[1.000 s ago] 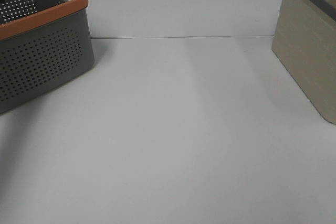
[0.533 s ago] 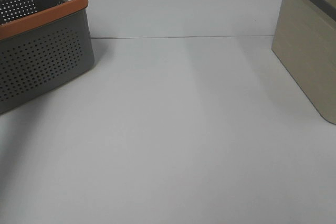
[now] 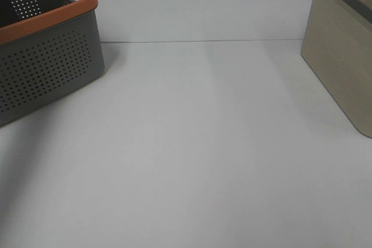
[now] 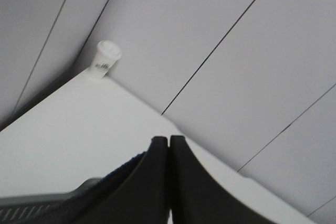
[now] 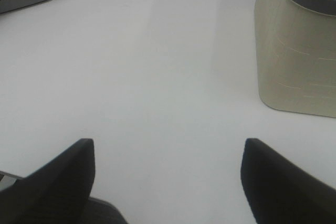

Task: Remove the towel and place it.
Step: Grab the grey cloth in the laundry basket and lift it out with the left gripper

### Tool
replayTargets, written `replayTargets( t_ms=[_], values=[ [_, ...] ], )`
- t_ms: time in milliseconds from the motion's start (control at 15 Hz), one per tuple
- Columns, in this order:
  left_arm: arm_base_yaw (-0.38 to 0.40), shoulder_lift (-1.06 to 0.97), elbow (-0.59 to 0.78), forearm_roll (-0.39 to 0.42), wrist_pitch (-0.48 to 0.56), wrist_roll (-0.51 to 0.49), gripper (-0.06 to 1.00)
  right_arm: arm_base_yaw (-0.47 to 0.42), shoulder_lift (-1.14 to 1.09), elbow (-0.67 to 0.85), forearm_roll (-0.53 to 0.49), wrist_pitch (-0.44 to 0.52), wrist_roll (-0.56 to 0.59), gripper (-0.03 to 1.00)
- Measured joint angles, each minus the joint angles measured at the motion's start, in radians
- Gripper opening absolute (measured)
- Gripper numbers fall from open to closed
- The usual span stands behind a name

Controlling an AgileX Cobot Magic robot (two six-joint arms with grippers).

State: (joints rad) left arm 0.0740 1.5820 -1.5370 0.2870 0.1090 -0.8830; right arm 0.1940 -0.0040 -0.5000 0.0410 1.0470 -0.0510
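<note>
The towel, unseen, probably in the left gripper, should be soft and limp. Left gripper (image 4: 169, 140) closed, right gripper (image 5: 169, 148) wide.

Soft, even light falls from above on the white table (image 3: 192, 143), which looks slightly grey and dull. The basket (image 3: 52, 68) casts a diffuse shadow beside it, and faint paler bands cross the middle. Both wrist views are soft: the left gripper (image 4: 169, 145) and right gripper (image 5: 169, 145) show as blurred black silhouettes.
</note>
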Motion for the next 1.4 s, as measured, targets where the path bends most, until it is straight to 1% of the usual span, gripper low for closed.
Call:
replayTargets(
  t_ms=[200,267,400,533,600,667,733,933,1067,1133,1200,1333,1400],
  values=[
    [0.0,-0.039,0.0,0.004,-0.19,0.017,0.0,0.0,0.0,0.0,-0.001,0.0,0.0,0.76],
    [0.0,-0.049,-0.004,0.006,-0.226,0.017,0.0,0.0,0.0,0.0,-0.001,0.0,0.0,0.76],
    [0.0,-0.054,-0.03,0.008,-0.255,0.017,0.0,0.0,0.0,0.0,-0.001,0.0,0.0,0.76],
    [-0.022,-0.054,-0.082,0.013,-0.277,0.017,0.0,0.0,0.0,0.0,-0.001,0.0,0.0,0.76],
    [-0.078,-0.054,-0.143,0.032,-0.303,0.017,0.0,0.0,0.0,0.0,-0.001,0.0,0.0,0.76],
    [-0.11,-0.054,-0.178,0.045,-0.313,0.017,0.0,0.0,0.0,0.0,-0.001,0.0,0.0,0.76],
    [-0.144,-0.054,-0.208,0.059,-0.315,0.017,0.0,0.0,0.0,0.0,-0.001,0.0,0.0,0.76],
    [-0.207,-0.051,-0.281,0.089,-0.315,0.017,0.0,0.0,0.0,0.0,-0.001,0.0,0.0,0.76],
    [-0.241,-0.042,-0.331,0.091,-0.314,0.017,0.0,0.0,0.0,0.0,-0.001,0.0,0.0,0.76],
    [-0.258,-0.039,-0.335,0.091,-0.307,0.011,0.0,0.0,0.0,0.0,-0.001,0.0,0.0,0.76],
    [-0.28,-0.035,-0.337,0.091,-0.28,0.009,0.0,0.0,0.0,0.0,-0.001,0.0,0.0,0.76],
    [-0.342,-0.027,-0.337,0.111,-0.193,0.01,0.0,0.0,0.0,0.0,-0.001,0.0,0.0,0.76],
    [-0.358,-0.026,-0.337,0.118,-0.169,0.012,0.0,0.0,0.0,0.0,-0.001,0.0,0.0,0.76]
  ],
)
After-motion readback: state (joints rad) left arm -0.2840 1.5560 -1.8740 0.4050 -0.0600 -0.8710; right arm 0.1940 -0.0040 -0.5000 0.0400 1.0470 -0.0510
